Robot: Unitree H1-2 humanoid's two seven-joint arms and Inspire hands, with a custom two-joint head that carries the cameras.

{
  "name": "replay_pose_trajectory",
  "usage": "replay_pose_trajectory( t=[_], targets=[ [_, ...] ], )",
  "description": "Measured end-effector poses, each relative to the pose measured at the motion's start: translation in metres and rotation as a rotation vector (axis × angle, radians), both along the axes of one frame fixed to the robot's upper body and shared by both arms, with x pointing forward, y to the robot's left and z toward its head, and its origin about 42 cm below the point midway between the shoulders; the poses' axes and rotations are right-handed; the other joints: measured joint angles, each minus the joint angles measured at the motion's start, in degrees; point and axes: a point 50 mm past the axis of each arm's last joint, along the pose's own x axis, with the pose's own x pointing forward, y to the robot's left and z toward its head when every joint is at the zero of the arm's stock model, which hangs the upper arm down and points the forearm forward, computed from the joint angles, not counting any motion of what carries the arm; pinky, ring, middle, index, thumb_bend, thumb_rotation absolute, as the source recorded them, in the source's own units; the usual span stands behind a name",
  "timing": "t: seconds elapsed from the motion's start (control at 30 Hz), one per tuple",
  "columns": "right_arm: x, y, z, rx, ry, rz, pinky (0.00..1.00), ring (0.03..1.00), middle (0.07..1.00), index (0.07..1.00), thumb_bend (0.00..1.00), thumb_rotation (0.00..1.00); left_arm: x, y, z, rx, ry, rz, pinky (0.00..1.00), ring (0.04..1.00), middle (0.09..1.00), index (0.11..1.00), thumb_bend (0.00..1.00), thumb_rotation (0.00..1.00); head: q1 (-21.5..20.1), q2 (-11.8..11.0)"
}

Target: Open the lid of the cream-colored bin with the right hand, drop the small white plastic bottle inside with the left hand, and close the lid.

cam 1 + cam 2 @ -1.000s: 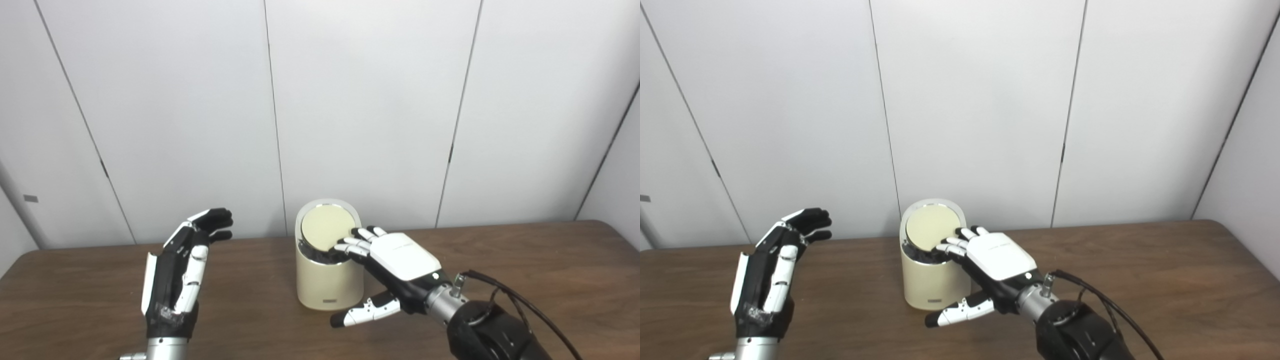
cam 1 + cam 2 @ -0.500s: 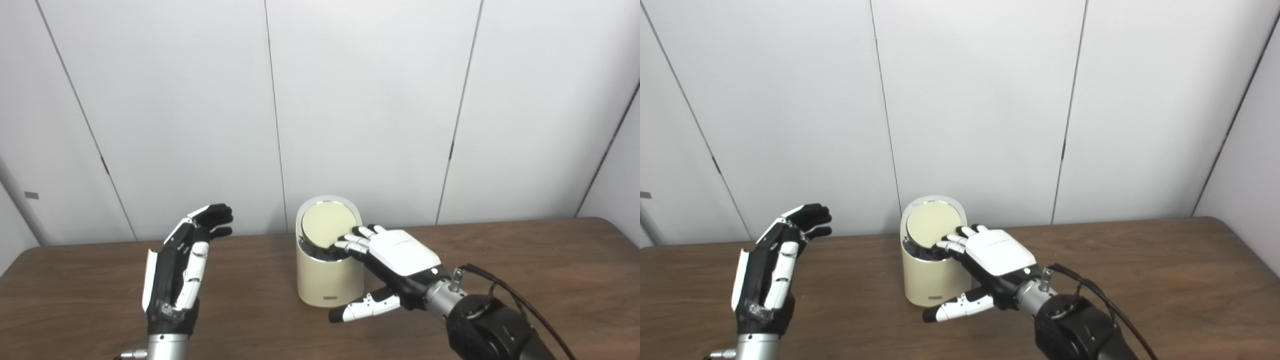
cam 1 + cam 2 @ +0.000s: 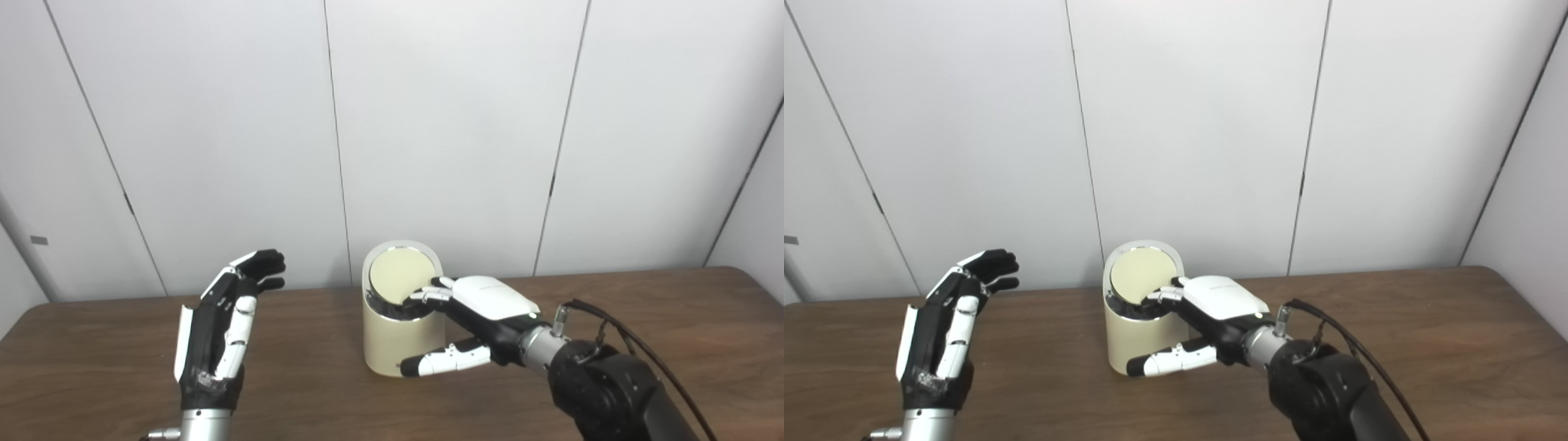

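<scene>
We are resting our right hand (image 3: 484, 306) on the cream-colored bin (image 3: 401, 334), fingertips (image 3: 1159, 296) at the raised lid (image 3: 401, 283), thumb spread, gripping nothing. Our left hand (image 3: 944, 334) is hovering open, empty. The bin's small label is unreadable in both views.

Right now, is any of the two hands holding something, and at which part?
Nothing is held. The left hand is raised, open and empty. The right hand is open, its fingers resting at the bin lid edge, not gripping.
</scene>
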Motion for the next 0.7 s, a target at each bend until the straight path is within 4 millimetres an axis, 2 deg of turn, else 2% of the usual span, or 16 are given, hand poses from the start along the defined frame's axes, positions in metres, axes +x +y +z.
replay_pose_trajectory(
  t=[0.4, 0.5, 0.53, 0.7],
  targets=[
    [0.005, -0.012, 0.009, 0.045, 0.095, 0.015, 1.0, 1.0, 0.902, 0.855, 0.91, 0.94, 0.0, 0.0, 0.001, 0.0, 0.001, 0.0, 0.69, 0.74, 0.739, 0.713, 0.34, 0.68, 0.09, 0.09],
    [0.004, -0.014, 0.007, 0.062, 0.106, 0.02, 1.0, 0.999, 0.907, 0.869, 0.91, 0.92, 0.0, 0.0, 0.001, 0.0, 0.001, -0.001, 0.69, 0.743, 0.741, 0.714, 0.34, 0.68, 0.35, 0.0],
    [0.003, -0.014, 0.006, 0.074, 0.1, 0.018, 1.0, 0.985, 0.903, 0.872, 0.9, 0.88, 0.0, 0.0, 0.001, 0.0, 0.001, -0.001, 0.69, 0.742, 0.74, 0.713, 0.34, 0.69, 0.27, -0.09],
    [-0.008, -0.022, -0.016, 0.189, 0.025, -0.004, 1.0, 0.97, 0.92, 0.896, 0.87, 0.81, 0.0, 0.0, 0.001, 0.001, 0.001, 0.0, 0.69, 0.743, 0.74, 0.713, 0.33, 0.69, 0.26, -0.18]
  ],
)
